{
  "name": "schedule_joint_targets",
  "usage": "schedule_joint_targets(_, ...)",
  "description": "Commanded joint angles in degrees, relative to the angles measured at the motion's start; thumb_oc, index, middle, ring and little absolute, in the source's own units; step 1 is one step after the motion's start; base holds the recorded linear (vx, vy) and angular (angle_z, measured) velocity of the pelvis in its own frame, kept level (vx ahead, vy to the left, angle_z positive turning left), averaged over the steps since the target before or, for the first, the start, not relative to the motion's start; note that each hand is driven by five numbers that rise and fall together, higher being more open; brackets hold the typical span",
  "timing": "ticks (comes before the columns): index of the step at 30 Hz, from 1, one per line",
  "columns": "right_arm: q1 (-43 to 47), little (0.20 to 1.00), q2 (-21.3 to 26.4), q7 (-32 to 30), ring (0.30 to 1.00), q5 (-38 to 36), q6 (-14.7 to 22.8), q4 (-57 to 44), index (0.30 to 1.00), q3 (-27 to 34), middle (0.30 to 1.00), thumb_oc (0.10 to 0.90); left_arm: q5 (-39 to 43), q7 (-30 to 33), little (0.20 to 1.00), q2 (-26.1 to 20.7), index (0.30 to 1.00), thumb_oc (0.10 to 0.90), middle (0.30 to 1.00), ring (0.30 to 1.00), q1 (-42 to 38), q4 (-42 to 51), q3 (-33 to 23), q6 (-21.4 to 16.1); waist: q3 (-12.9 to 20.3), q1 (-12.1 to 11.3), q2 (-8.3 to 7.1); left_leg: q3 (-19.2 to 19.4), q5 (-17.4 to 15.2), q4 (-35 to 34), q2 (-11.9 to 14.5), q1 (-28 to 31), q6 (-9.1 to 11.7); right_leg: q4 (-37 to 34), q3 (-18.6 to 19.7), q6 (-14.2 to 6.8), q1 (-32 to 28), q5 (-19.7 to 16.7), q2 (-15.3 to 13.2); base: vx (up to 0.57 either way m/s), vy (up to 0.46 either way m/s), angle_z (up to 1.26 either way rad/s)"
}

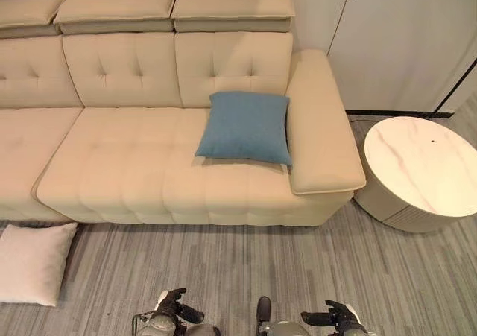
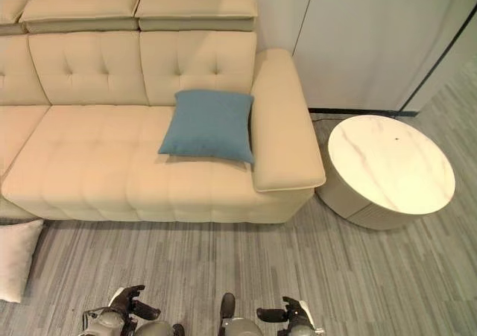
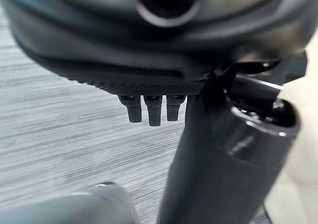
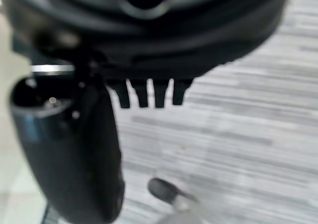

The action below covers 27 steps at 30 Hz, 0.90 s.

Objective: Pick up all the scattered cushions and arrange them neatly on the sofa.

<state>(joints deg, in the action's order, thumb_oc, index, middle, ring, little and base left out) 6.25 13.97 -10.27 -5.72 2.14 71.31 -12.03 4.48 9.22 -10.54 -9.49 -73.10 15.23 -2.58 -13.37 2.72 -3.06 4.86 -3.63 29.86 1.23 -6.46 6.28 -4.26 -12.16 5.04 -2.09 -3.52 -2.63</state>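
Left hand [image 1: 176, 307]: low at the near edge of the head views, above the grey striped floor [image 1: 246, 269]. In the left wrist view its fingers [image 3: 153, 110] hang straight in a close row, side by side, with the thumb [image 3: 223, 154] standing apart from them; nothing lies between thumb and fingers, and floor shows past the fingertips.

Right hand [image 1: 337, 317]: also low at the near edge, a little apart from the left hand. In the right wrist view its fingers [image 4: 149, 92] are likewise straight and close together, the thumb [image 4: 69, 149] set off to one side, and they hold nothing.

White cushion [image 1: 31, 261]: lies flat on the floor, to the robot's left, just in front of the sofa's near edge and well apart from both hands.

Blue cushion [image 1: 246, 126]: rests on the seat of the beige sofa [image 1: 134, 165], tilted back against the tufted backrest, just beside the right armrest [image 1: 320, 127].

Sofa: its seat runs from the armrest toward the robot's left, with padded headrests along the top of the back.

Round table [image 1: 421, 168]: pale marbled top, standing on the floor just beside the armrest end of the sofa, in front of a light wall [image 1: 395, 38].
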Motion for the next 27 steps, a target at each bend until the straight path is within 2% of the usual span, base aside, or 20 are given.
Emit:
schedule_joint_targets(1, -0.4, 0.900, 2.8, -1.4, 0.900, -1.4, 1.0, -0.2, 0.900, -1.2, 0.900, 0.800, 0.0, 0.2, 0.900, -0.5, 0.900, 0.800, 0.900, 0.900, 0.7, 2.0, 1.6, -1.2, -0.3, 0.1, -1.23, 3.1, -1.5, -6.9, 0.7, -2.3, -3.9, 4.3, 2.2, -6.0, -0.5, 8.5, -0.5, 0.28, -0.021, 0.09)
schedule_joint_targets(3, -0.8, 0.900, 2.9, -1.6, 0.900, -1.0, 0.8, 0.0, 0.900, -1.3, 0.900, 0.800, -0.3, 0.2, 0.900, -0.5, 0.900, 0.800, 0.900, 0.900, 0.8, 1.9, 1.7, -1.0, 0.3, -0.2, -0.71, 4.1, -0.5, -14.5, 1.2, -2.7, -4.2, 3.6, 2.0, -6.6, -2.0, 9.7, 0.0, 0.28, 0.016, 0.06)
schedule_joint_targets(4, -1.0, 0.900, 2.9, -1.6, 0.900, -0.9, 0.8, 0.0, 0.900, -1.3, 0.900, 0.800, -0.5, 0.2, 0.900, -0.5, 0.900, 0.800, 0.900, 0.900, 1.0, 1.8, 1.6, -1.0, 0.5, -0.3, -0.30, 4.2, 1.2, -18.4, 1.4, -2.7, -4.1, 3.3, 2.1, -6.8, -2.7, 10.2, 0.5, 0.38, 0.055, 0.06)
schedule_joint_targets(5, -1.2, 0.900, 2.7, -1.8, 0.900, -0.8, 0.8, 0.1, 0.900, -1.5, 0.900, 0.800, -0.4, 0.3, 0.900, -0.5, 0.900, 0.800, 0.900, 0.900, 1.1, 1.8, 1.7, -1.0, 0.6, -1.0, 0.34, 3.2, 5.3, -23.3, 1.5, -4.0, -3.5, 3.0, 2.8, -6.8, -4.4, 11.4, 1.7, 0.31, 0.043, 0.08)
schedule_joint_targets(9, -1.5, 0.900, 2.5, -2.1, 0.900, -0.6, 0.9, 0.3, 0.900, -1.7, 0.900, 0.800, 0.4, 0.5, 0.900, -0.5, 0.900, 0.800, 0.900, 0.900, 1.3, 1.7, 1.6, -1.2, 0.2, -2.2, 0.61, 0.8, 8.0, -28.6, 1.3, -6.6, -2.9, 3.5, 4.3, -6.9, -6.8, 13.3, 2.3, 0.31, 0.060, 0.02)
schedule_joint_targets(12, -2.2, 0.900, 1.8, -1.8, 0.900, -0.4, 0.7, 0.6, 0.900, -1.4, 0.900, 0.800, 1.0, 0.4, 0.900, -0.4, 0.900, 0.800, 0.900, 0.900, 2.1, 1.0, 0.6, -1.0, 1.0, -2.7, 0.46, 0.9, 9.5, -28.7, 1.2, -6.0, -3.2, 4.8, 5.3, -7.5, -8.9, 14.5, 1.9, 0.38, 0.117, -0.30)
schedule_joint_targets(15, -2.5, 0.900, 1.1, -1.3, 0.900, 0.2, 0.5, 0.6, 0.900, -1.4, 0.900, 0.800, 0.1, 0.5, 0.900, -0.5, 0.900, 0.800, 0.900, 0.900, 2.7, 0.8, 0.4, -0.8, 2.6, -3.1, -0.02, 0.7, 7.8, -27.3, -0.2, -5.0, -4.8, 8.9, 6.4, -8.9, -8.6, 14.5, 0.0, 0.39, 0.192, -0.28)
schedule_joint_targets(16, -2.4, 0.900, 0.9, -1.0, 0.900, 0.7, 0.3, 0.4, 0.900, -1.6, 0.900, 0.800, -0.9, 0.7, 0.900, -0.8, 0.900, 0.800, 0.900, 0.900, 2.6, 1.1, 0.7, -0.7, 3.0, -3.2, -0.29, 1.5, 6.1, -27.3, -1.4, -2.9, -6.1, 14.9, 6.3, -10.8, -6.5, 12.8, -1.9, 0.30, 0.178, -0.12)
schedule_joint_targets(18, -2.4, 0.900, 0.9, -1.0, 0.900, 0.7, 0.3, 0.4, 0.900, -1.6, 0.900, 0.800, -0.9, 0.7, 0.900, -0.7, 0.900, 0.800, 0.900, 0.900, 2.6, 1.0, 0.7, -0.7, 3.2, -3.3, -0.19, 1.5, 6.1, -27.3, -1.3, -3.1, -6.1, 14.8, 6.3, -10.8, -6.4, 12.7, -1.8, 0.18, 0.133, -0.03)
schedule_joint_targets(19, -2.1, 0.900, 1.1, -0.7, 0.900, 1.0, 0.0, -0.5, 0.900, -1.8, 0.900, 0.800, -2.1, 0.8, 0.900, -1.3, 0.900, 0.800, 0.900, 0.900, 2.2, 1.7, 1.4, -0.5, 2.8, -2.8, -0.17, 2.2, 4.2, -27.7, -2.5, -0.3, -8.0, 24.5, 7.0, -12.7, -2.1, 7.5, -3.6, 0.16, 0.142, 0.05)
schedule_joint_targets(20, -2.1, 0.900, 1.1, -0.7, 0.900, 1.0, 0.0, -0.5, 0.900, -1.8, 0.900, 0.800, -2.1, 0.8, 0.900, -1.3, 0.900, 0.800, 0.900, 0.900, 2.2, 1.7, 1.4, -0.5, 2.9, -2.8, -0.06, 2.2, 4.2, -27.7, -2.4, -0.5, -7.9, 24.4, 7.0, -12.7, -2.0, 7.3, -3.5, 0.26, 0.244, -0.05)
schedule_joint_targets(21, -1.7, 0.900, 1.2, -0.8, 0.900, 1.2, 0.0, -1.4, 0.900, -1.8, 0.900, 0.800, -2.5, 0.7, 0.900, -1.8, 0.900, 0.800, 0.900, 0.900, 1.9, 2.2, 1.9, -0.4, 2.1, -2.1, 0.86, 2.4, 2.8, -28.0, -2.4, 1.7, -9.0, 31.7, 6.2, -13.3, 1.9, 4.0, -4.5, 0.16, 0.149, -0.01)
schedule_joint_targets(22, -1.6, 0.900, 1.1, -0.8, 0.900, 1.4, 0.1, -1.7, 0.900, -1.9, 0.900, 0.800, -2.6, 0.8, 0.900, -2.0, 0.900, 0.800, 0.900, 0.900, 1.8, 2.2, 2.1, -0.5, 1.8, -1.9, 1.34, 2.6, 2.2, -28.2, -2.2, 2.7, -9.3, 33.8, 5.1, -13.0, 3.7, 3.6, -5.3, 0.24, 0.184, -0.11)
schedule_joint_targets(24, -0.9, 0.900, 0.9, -0.9, 0.900, 1.9, 0.2, -1.9, 0.900, -2.4, 0.900, 0.800, -2.5, 0.7, 0.900, -2.3, 0.900, 0.800, 0.900, 0.900, 1.5, 2.1, 2.0, -0.5, 1.4, -1.5, 2.11, 2.5, 1.0, -28.8, -2.2, 4.7, -9.5, 31.4, 2.0, -11.7, 6.0, 5.6, -6.3, 0.19, 0.078, -0.05)
schedule_joint_targets(25, -0.9, 0.900, 0.9, -0.9, 0.900, 1.9, 0.2, -1.8, 0.900, -2.5, 0.900, 0.800, -2.5, 0.7, 0.900, -2.3, 0.900, 0.800, 0.900, 0.900, 1.5, 2.1, 2.0, -0.5, 1.2, -1.3, 2.06, 2.4, 1.0, -28.8, -2.3, 4.9, -9.4, 31.4, 1.8, -11.7, 5.7, 5.8, -6.4, 0.19, 0.019, -0.01)
schedule_joint_targets(26, -0.6, 0.900, 0.9, -0.9, 0.900, 2.1, 0.3, -1.7, 0.900, -2.7, 0.900, 0.800, -2.2, 0.6, 0.900, -2.3, 0.900, 0.800, 0.900, 0.900, 1.4, 2.0, 1.9, -0.6, 1.0, -1.1, 2.14, 2.0, 0.7, -29.3, -2.4, 6.0, -9.3, 28.9, 1.0, -11.1, 6.5, 7.5, -5.7, 0.25, -0.037, 0.10)
schedule_joint_targets(27, -0.1, 0.900, 1.0, -0.8, 0.900, 2.2, 0.3, -1.6, 0.900, -2.9, 0.900, 0.800, -2.4, 0.3, 0.900, -2.3, 0.900, 0.800, 0.900, 0.900, 1.4, 1.6, 1.7, -0.7, 1.0, -0.5, 1.92, 1.2, 0.1, -29.6, -2.7, 7.0, -9.0, 22.5, 0.7, -10.8, 7.8, 8.5, -3.4, 0.34, -0.066, 0.13)
